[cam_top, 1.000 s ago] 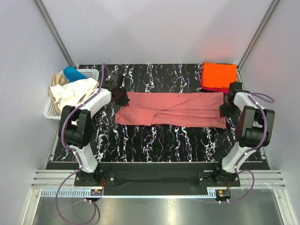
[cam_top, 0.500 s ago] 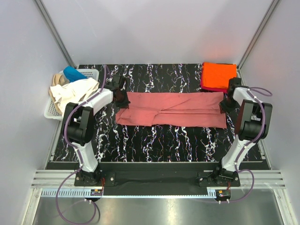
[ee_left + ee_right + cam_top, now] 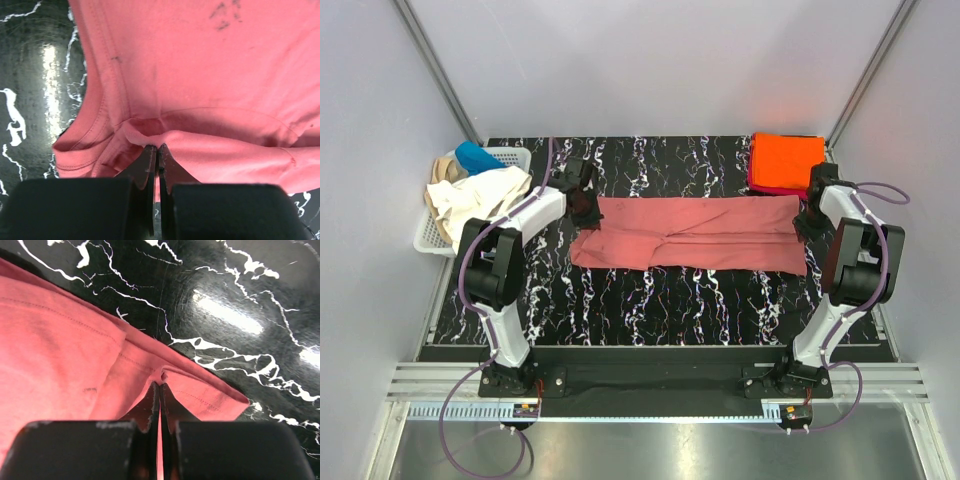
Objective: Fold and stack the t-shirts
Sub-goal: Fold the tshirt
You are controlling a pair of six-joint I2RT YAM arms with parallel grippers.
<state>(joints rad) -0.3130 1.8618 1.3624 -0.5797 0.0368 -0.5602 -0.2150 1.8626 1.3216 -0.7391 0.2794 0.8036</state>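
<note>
Marbled surface [image 3: 650, 300] is carrying a pink tee [image 3: 690, 235]; left end effector [image 3: 157, 148] and right end effector [image 3: 160, 385] are pinching its opposite ends.

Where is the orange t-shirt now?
Top view: the orange t-shirt lies on a magenta t-shirt at the table's far right corner, beyond the right hand.

Left tool [image 3: 585, 207] pinched closed, right tool [image 3: 806, 220] pinched closed, both extended far forward, low.
</note>
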